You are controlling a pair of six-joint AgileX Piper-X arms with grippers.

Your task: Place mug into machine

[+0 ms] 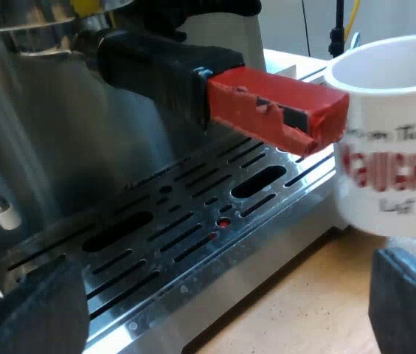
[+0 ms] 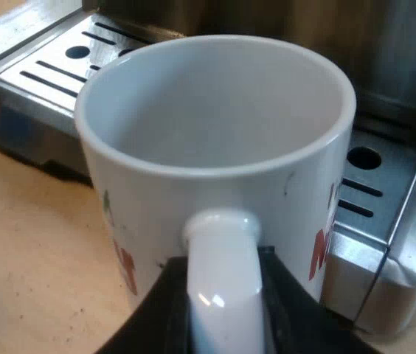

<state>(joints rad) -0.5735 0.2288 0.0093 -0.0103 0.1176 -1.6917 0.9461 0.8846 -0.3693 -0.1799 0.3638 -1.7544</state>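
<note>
— Left pincer [image 1: 223, 304], nearest the lens?
— Spread wide, empty, before the machine's drip tray [image 1: 193, 210]; red handle end [image 1: 274, 107] above it, mug [image 1: 392, 140] beside that.
— Right pincer [image 2: 223, 313]?
— Clamped on the mug's handle [image 2: 223, 287]; mug just off the tray's edge, above the worktop [image 2: 23, 265].

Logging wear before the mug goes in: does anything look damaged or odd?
Yes: the red end of the holder's handle, locked in above the drip tray, is chipped, dark material showing through. The mug is empty.
</note>
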